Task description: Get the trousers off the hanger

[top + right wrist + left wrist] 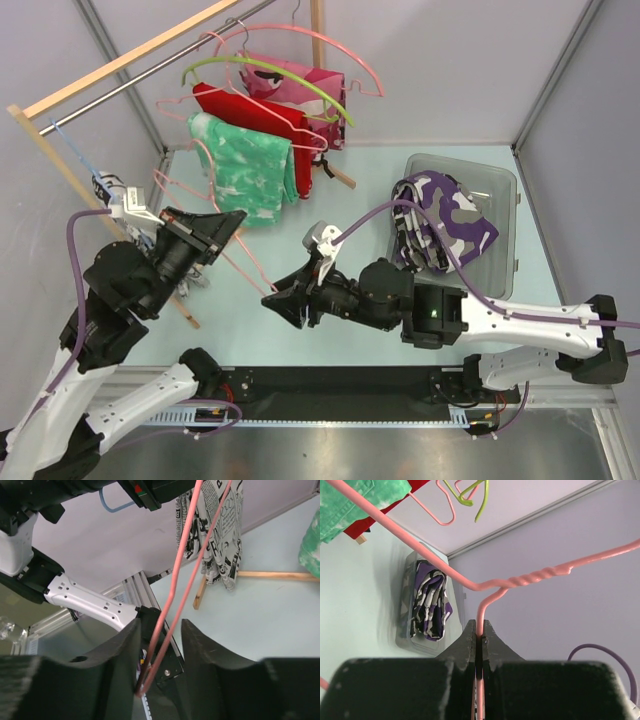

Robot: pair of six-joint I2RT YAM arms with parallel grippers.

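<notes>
Left gripper (478, 626): jaws clamped tight on the hanger (485, 584), pinching the single pink wire just below its twisted neck. Right gripper (160, 627): my jaws are apart, with two wires of the hanger running up between the fingers; I cannot tell whether they touch the pads. The trousers (440, 222) lie bunched in the clear bin (500, 178) on the table's right side, well apart from the hanger.

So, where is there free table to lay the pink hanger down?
Bare table lies between the green-and-white garment and the clear bin with the trousers. Back left, under the rack, hanging clothes crowd it.
</notes>
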